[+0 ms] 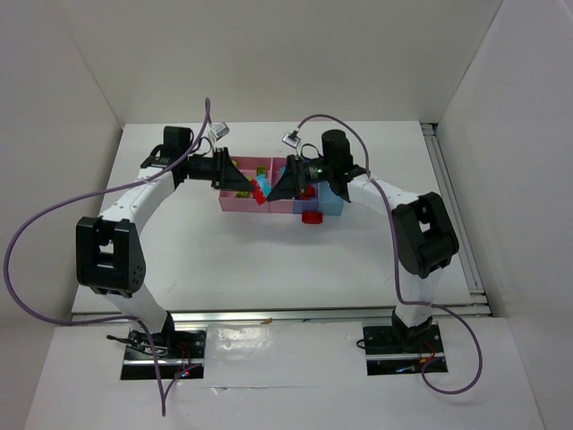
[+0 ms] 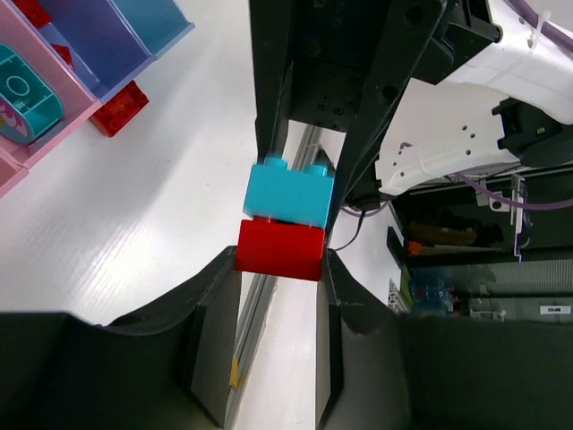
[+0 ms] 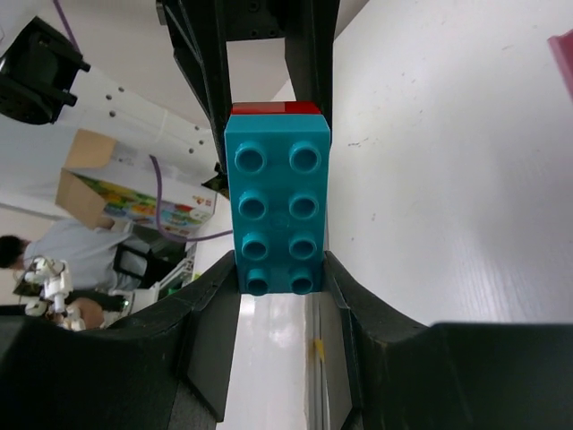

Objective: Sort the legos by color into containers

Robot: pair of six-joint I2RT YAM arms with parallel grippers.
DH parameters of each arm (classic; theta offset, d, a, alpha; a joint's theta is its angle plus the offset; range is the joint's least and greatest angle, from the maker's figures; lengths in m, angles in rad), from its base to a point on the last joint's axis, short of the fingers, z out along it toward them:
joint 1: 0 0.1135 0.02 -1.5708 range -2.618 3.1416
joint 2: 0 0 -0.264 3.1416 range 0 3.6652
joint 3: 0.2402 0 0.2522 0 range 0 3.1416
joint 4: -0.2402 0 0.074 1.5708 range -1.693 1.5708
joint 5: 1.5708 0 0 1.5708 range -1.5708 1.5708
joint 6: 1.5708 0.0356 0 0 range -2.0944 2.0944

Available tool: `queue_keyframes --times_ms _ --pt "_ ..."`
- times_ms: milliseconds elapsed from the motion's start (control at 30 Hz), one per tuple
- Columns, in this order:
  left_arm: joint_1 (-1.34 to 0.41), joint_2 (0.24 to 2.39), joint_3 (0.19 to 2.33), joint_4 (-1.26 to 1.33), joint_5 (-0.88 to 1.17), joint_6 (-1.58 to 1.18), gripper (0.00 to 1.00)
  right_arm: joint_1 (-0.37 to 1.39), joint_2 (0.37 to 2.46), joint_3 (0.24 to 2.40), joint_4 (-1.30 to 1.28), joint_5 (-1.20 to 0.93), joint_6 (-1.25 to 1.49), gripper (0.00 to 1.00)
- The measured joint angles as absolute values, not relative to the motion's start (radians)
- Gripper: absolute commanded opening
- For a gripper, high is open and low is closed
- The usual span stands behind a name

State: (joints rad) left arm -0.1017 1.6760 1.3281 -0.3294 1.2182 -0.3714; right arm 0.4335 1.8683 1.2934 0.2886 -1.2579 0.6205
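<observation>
Near edge of the white table (image 1: 269, 260): both arm bases sit side by side, with purple cables (image 1: 27, 242) looping off them. Mid-table the arms arch inward and meet nose to nose over the front of the bins. The left gripper (image 2: 279, 267) is clamped on a small red plastic brick (image 2: 279, 251). The right gripper (image 3: 279, 269) is clamped on a cyan eight-stud plastic brick (image 3: 276, 210). The two bricks are joined and held in the air between the jaws. Each wrist cam's forward view is blocked by the opposite gripper. A loose red brick (image 1: 312, 216) lies on the table just beside the bins' front wall. Beyond it is the joined row of open plastic bins (image 1: 235, 204), pink on the left and light blue on the right. Lime green bricks (image 1: 262, 170) lie in a pink bin. A teal oval piece (image 2: 22, 94) also lies in a pink bin.
</observation>
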Motion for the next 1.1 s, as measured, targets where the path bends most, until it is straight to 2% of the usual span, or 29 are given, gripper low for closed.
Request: queue_keyframes --times_ms 267,367,533,700,933,1000,1067,1100 --pt "-0.023 1.66 1.291 -0.339 1.192 -0.374 0.0 0.356 1.838 1.271 0.265 -1.095 0.6 0.07" --pt "-0.014 1.659 1.278 -0.342 1.178 -0.375 0.0 0.354 1.838 1.279 0.229 -1.011 0.582 0.2" --pt "-0.014 1.63 1.262 -0.376 1.118 -0.374 0.0 0.37 1.842 1.357 0.057 -0.779 0.52 0.17" --pt "-0.013 1.578 1.264 -0.402 1.039 -0.39 0.0 0.384 1.854 1.383 -0.002 -0.58 0.499 0.17" --pt "-0.013 1.528 1.299 -0.418 0.927 -0.404 0.0 0.418 1.964 1.442 -0.078 -0.451 0.477 0.34" --pt "-0.013 1.527 1.312 -0.417 0.918 -0.412 0.0 0.426 1.985 1.443 -0.096 -0.434 0.471 0.49" --pt "-0.014 1.527 1.317 -0.417 0.913 -0.422 0.0 0.433 2.006 1.455 -0.12 -0.415 0.462 0.51" --pt "-0.014 1.528 1.318 -0.419 0.911 -0.423 0.0 0.435 2.014 1.464 -0.131 -0.406 0.459 0.58"
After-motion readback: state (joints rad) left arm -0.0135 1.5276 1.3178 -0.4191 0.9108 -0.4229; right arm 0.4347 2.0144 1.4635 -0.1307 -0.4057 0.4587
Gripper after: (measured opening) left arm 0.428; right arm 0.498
